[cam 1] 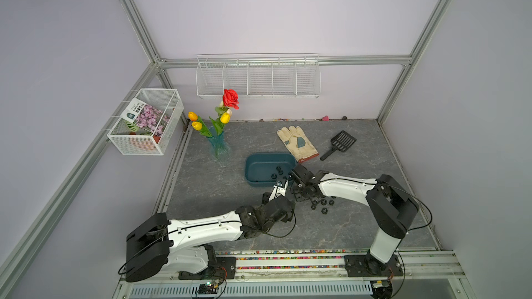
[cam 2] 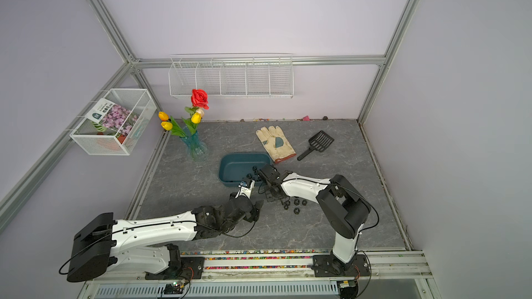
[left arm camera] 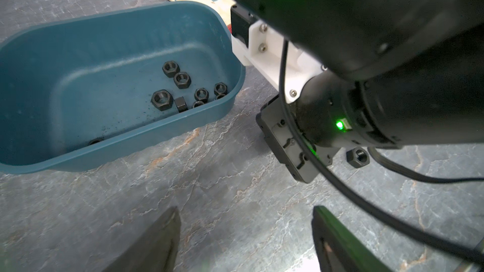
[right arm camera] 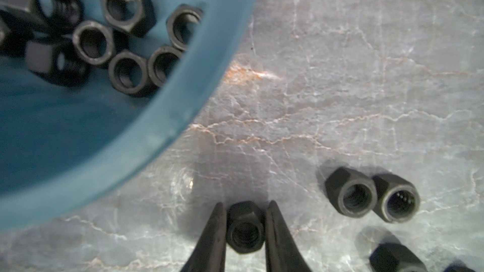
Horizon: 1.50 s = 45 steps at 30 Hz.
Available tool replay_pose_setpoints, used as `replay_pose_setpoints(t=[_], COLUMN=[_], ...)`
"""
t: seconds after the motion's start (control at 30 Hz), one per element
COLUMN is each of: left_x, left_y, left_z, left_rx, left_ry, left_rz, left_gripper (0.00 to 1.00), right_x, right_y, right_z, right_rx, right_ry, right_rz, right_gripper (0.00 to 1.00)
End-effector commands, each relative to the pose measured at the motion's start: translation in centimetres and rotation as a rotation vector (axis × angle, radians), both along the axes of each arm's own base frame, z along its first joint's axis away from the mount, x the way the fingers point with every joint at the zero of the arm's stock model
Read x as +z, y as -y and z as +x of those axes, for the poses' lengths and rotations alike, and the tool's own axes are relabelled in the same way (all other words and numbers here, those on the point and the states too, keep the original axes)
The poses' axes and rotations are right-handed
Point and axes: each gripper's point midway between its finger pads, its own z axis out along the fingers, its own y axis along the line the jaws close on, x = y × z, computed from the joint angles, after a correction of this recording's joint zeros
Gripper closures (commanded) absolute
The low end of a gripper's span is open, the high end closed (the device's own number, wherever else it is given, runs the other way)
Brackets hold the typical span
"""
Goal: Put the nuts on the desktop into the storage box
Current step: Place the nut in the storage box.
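The teal storage box [cam 1: 259, 168] [cam 2: 231, 168] sits mid-desktop with several black nuts [left arm camera: 180, 79] [right arm camera: 125, 9] lying inside it. More nuts [cam 1: 322, 204] [cam 2: 293, 204] lie on the grey desktop [cam 1: 218, 197] just right of the box. Beside the box's near right corner, my right gripper [right arm camera: 246, 203] is shut on one nut [right arm camera: 245, 228], low over the stone. Two loose nuts [right arm camera: 351, 194] lie close by. My left gripper [left arm camera: 246, 208] is open, with only bare desktop between its fingers, in front of the box's near wall [left arm camera: 146, 137].
A pale work glove [cam 1: 296, 143] lies behind the box, touching its far right corner. A black slotted scoop [cam 1: 339, 143] lies right of the glove. A vase of flowers [cam 1: 218, 145] stands at the back left. White wire baskets [cam 1: 259, 79] [cam 1: 146, 122] hang on the walls.
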Motion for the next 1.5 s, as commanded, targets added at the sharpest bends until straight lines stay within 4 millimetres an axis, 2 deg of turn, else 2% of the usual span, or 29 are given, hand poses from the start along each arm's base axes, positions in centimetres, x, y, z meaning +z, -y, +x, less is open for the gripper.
replay_pose_setpoints(t=[0.0,0.3,0.5,0.67,0.9,1.07,1.33,1.47], left_x=[0.3,1.4,1.2,0.8,0.8,0.7,0.6,0.2], left_y=[-1.9,-5.0,-6.6,-7.7,-8.2,-8.3,-9.0,-8.6], left_z=[0.3,0.9,1.5,2.3,3.2,3.7,4.3,4.1], left_rx=[0.065,0.137,0.173,0.204,0.22,0.213,0.221,0.193], left_ry=[0.03,0.069,0.068,0.057,0.07,0.079,0.085,0.072], left_rz=[0.02,0.022,0.015,0.008,0.013,0.013,-0.01,-0.018], left_gripper=[0.19,0.19,0.18,0.18,0.18,0.18,0.18,0.18], right_x=[-1.9,4.8,8.3,9.6,7.2,5.3,3.1,2.1], right_y=[2.8,1.9,-1.0,-4.1,-8.1,-9.9,-10.1,-9.8], right_z=[-1.4,1.2,3.3,5.7,9.1,11.0,12.9,13.5], right_rx=[-0.019,0.015,0.074,0.13,0.174,0.165,0.137,0.123], right_ry=[-0.074,0.031,0.073,0.082,0.037,0.018,0.005,0.0], right_rz=[-0.121,-0.095,-0.033,-0.002,0.003,0.031,0.035,0.02], right_gripper=[0.89,0.89,0.89,0.89,0.89,0.89,0.89,0.89])
